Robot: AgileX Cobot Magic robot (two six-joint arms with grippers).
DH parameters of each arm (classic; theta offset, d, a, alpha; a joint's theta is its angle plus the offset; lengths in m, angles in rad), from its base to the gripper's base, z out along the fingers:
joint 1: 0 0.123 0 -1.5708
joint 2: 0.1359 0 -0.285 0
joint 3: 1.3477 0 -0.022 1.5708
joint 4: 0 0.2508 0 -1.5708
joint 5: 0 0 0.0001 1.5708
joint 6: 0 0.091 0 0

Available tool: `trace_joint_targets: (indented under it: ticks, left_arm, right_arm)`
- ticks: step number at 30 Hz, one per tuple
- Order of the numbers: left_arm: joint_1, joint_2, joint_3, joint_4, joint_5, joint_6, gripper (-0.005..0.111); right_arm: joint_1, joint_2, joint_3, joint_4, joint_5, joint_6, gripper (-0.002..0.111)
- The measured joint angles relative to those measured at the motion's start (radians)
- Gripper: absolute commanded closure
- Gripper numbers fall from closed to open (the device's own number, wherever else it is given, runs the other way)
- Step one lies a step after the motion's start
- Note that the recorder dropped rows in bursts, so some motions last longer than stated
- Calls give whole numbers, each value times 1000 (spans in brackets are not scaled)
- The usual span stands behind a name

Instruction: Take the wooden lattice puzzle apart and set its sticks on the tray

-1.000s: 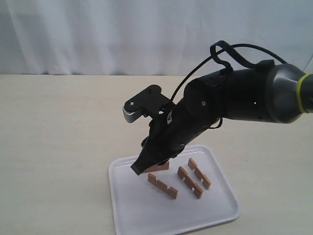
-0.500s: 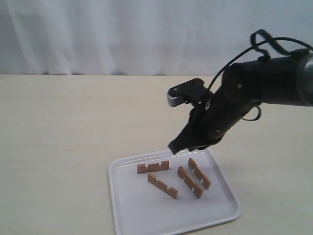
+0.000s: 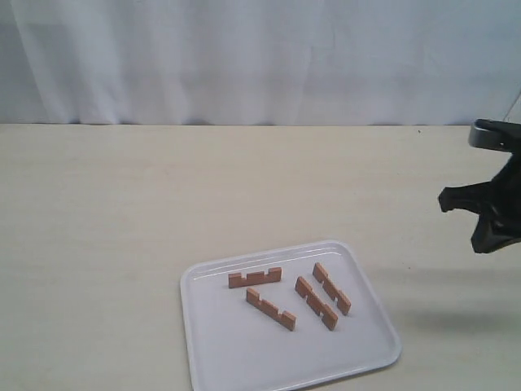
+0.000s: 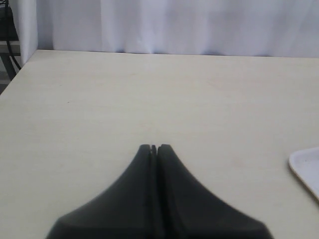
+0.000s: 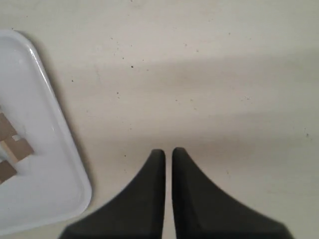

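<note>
No assembled lattice puzzle shows; it lies apart as separate sticks on the white tray (image 3: 244, 350). One stick (image 3: 255, 278) lies near the tray's far rim. A second stick (image 3: 271, 309) lies in front of it, and two more sticks (image 3: 323, 295) rest side by side to the right. My right gripper (image 3: 482, 240) hangs at the view's right edge, well clear of the tray. In the right wrist view this right gripper (image 5: 168, 152) is shut to a thin slit with nothing in it, beside the tray (image 5: 60, 129). My left gripper (image 4: 154, 147) is shut and empty over bare table.
A pale curtain (image 3: 260, 57) backs the beige table (image 3: 98, 244). One corner of the tray (image 4: 306, 167) enters the left wrist view. A stick end (image 5: 12, 147) shows at the edge of the right wrist view.
The right arm has let go of the stick by the far rim, lifted off the tray and swung away to the right edge. All the sticks lie still.
</note>
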Motion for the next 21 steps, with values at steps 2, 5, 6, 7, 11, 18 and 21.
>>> trace_joint_targets:
  ticks: [2, 5, 6, 7, 11, 18, 21]
  left_arm:
    - [0, 0, 0, 0, 0, 0, 107]
    - [0, 0, 0, 0, 0, 0, 107]
    - [0, 0, 0, 0, 0, 0, 107]
    - [0, 0, 0, 0, 0, 0, 107]
    - [0, 0, 0, 0, 0, 0, 107]
    - [0, 0, 0, 0, 0, 0, 107]
    - [0, 0, 0, 0, 0, 0, 107]
  right_arm:
    - [-2, -60, 45, 0, -32, 8, 104]
    - [-2, -184, 136, 0, -113, 10, 104]
    - [-2, -230, 168, 0, -137, 10, 104]
    - [-2, -268, 202, 0, -153, 10, 104]
    - [-2, -466, 319, 2, -223, 0, 104]
    - [-2, -891, 475, 9, -300, -10, 104]
    - [-2, -1077, 545, 45, -346, -37, 104]
